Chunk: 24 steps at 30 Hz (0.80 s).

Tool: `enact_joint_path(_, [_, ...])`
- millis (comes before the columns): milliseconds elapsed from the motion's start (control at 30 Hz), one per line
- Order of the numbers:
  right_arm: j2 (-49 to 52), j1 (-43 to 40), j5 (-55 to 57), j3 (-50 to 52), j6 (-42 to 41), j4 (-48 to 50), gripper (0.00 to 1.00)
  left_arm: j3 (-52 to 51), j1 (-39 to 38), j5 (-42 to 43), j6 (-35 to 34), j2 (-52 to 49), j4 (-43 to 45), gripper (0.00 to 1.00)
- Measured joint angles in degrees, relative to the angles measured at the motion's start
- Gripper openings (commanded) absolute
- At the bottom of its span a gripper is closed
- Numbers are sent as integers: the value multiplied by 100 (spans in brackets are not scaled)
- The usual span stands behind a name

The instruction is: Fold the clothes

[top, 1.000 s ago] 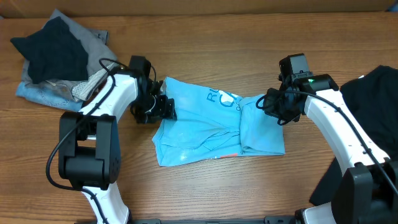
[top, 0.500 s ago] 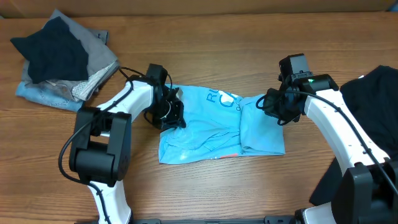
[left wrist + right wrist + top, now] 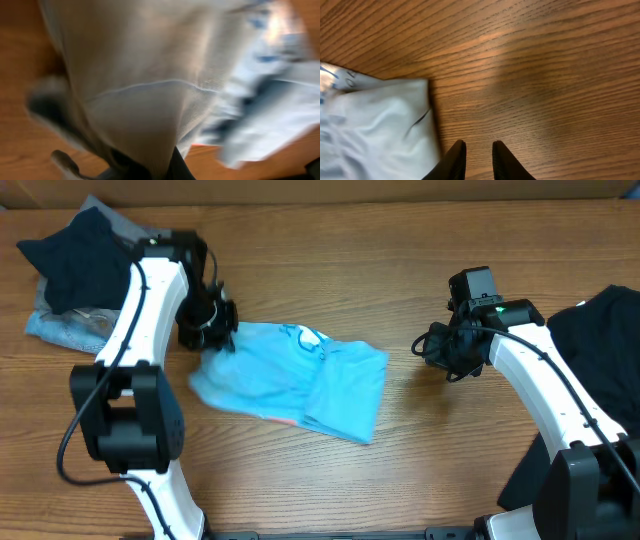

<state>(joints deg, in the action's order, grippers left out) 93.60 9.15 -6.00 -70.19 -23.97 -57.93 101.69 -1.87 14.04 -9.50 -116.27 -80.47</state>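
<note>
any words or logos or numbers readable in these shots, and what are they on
No text can be read in any view.
light blue T-shirt: white print near its far edge in the overhead view, too small and creased to read.
Same shirt in the right wrist view: faint blue marks at the picture's left edge, blurred, not legible.
Left wrist view: motion-blurred cloth, no lettering to make out.
</note>
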Motion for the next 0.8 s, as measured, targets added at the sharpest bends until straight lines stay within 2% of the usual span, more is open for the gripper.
enact_joint_path(200, [0,0,0,0,0,-2,22,278,-949,15,-166,457,190,4])
enact_joint_path(467, [0,-9,0,0,-2,-7,22,271,-2695,24,-730,13,688,7])
enact_joint_path(500, [0,-17,2,0,2,-13,22,269,-2870,24,-807,-55,734,15])
enact_joint_path(533, [0,-37,0,0,0,-17,23,269,-3045,24,-872,-131,791,29])
enact_joint_path(600, [0,-81,2,0,-2,-33,28,269,-3340,26,-992,-280,850,40])
enact_joint_path(633, [0,-107,-2,0,4,-52,30,269,-3482,28,-1036,-348,855,100])
enact_joint_path(800, [0,-199,-48,0,46,-142,35,260,-3751,-35,-1185,-479,732,100])
